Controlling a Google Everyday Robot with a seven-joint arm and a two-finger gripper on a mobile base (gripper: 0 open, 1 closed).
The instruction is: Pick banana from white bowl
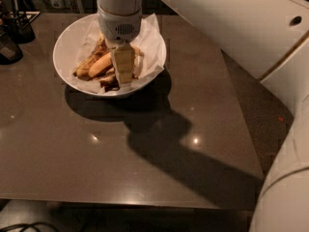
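My pincer [123, 74] hangs low in the white bowl [63, 57], the banana [100, 65] lying just beside it on its left in my view; I cannot tell its opening or any hold, so I would centre over the banana's plump middle, clear of the peels [109, 79], before closing.
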